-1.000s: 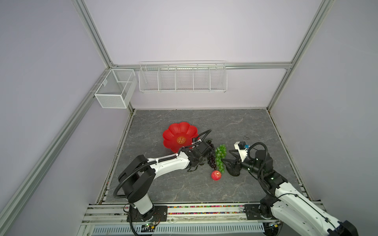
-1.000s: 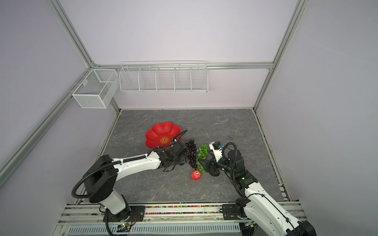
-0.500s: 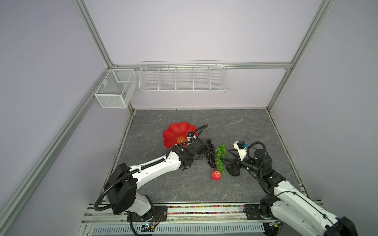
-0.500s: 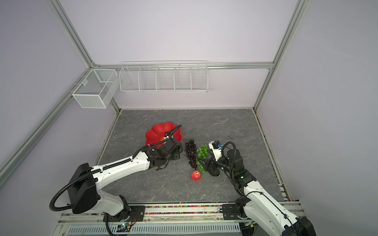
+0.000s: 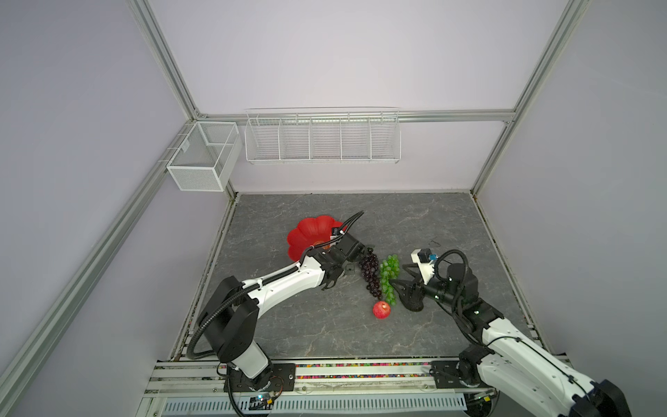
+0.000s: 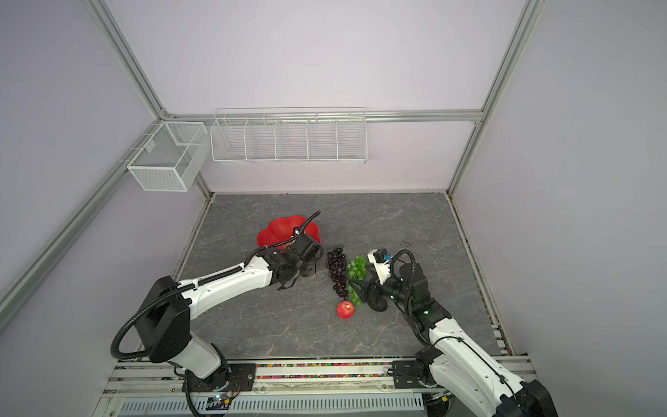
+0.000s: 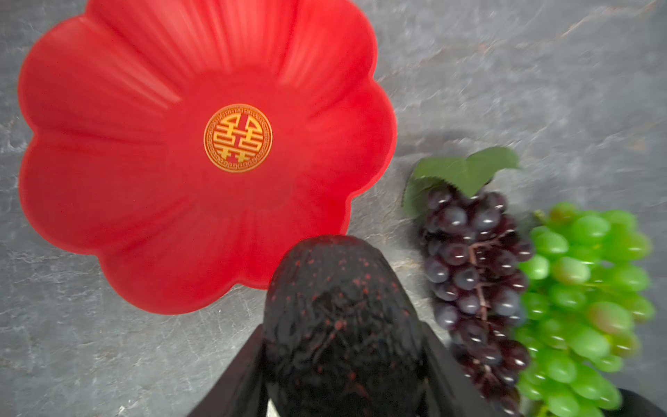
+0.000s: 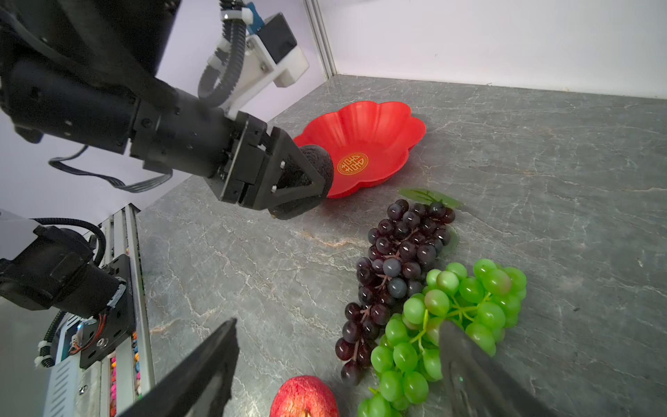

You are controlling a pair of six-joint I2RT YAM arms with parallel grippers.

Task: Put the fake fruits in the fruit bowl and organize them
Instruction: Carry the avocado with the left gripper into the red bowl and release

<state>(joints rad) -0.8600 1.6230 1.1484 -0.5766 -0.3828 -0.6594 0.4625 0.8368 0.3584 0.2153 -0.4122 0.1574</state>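
Avocado in left gripper, close by rim of fruit bowl

Pale lilac walls close in three sides, plain and evenly lit. Aluminium frame posts run up the back corners, toward upper left and upper right of frame. A horizontal rail joins them along the back wall. A long white wire basket with five compartments hangs there, centre frame. A white mesh box sits just left of it on the side rail. The tabletop is dark grey marbled with pale veins and fills the lower half. A slotted metal base rail runs along the bottom edge.
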